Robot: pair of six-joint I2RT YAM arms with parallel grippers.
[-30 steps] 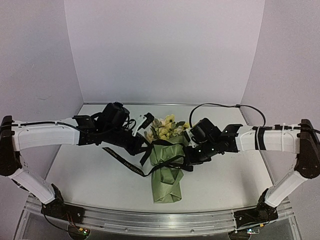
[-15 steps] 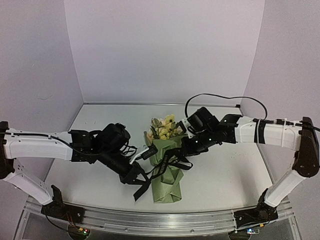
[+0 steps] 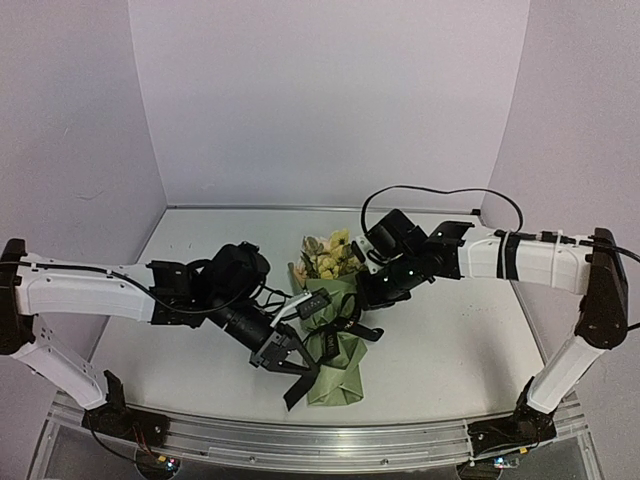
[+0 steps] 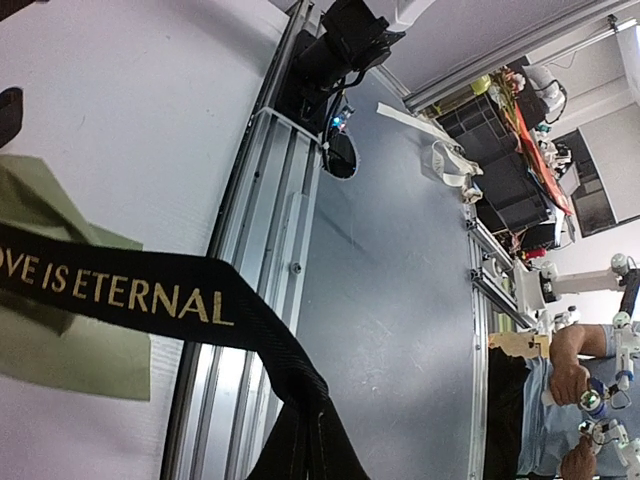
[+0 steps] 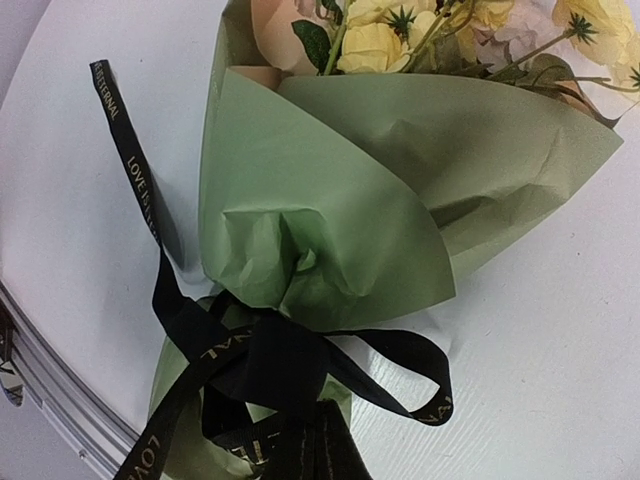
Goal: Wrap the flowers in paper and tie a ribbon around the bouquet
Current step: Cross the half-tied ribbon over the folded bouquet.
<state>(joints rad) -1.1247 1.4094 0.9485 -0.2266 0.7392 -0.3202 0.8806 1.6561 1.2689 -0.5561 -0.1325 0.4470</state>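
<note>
Nearest the rail, the left claw [image 3: 283,352] is pinched together on one tail of the ribbon [image 4: 120,285], a flat black woven band with gold lettering. A loose end trails toward the near edge. Just beyond it, the bouquet [image 3: 335,368] lies in the middle of the table [image 3: 450,350], narrow end toward the arms.

The wrapping looks done. The paper [image 5: 330,200] is matte olive and softly creased, folded into an overlapping cone that is gathered and crumpled at the waist. The ribbon crosses there, and one open loop rests on the white surface beside it. Is it a knot? It reads as a crossing or a first half-knot rather than a finished bow, so pulling tight and tying appear to be what's left.

At the far right of the waist, the right claw [image 3: 365,297] is clamped on the other ribbon strand. Farthest off, the flowers [image 3: 328,255] spill from the cone's mouth, with pale yellow and cream petals and green leaves.
</note>
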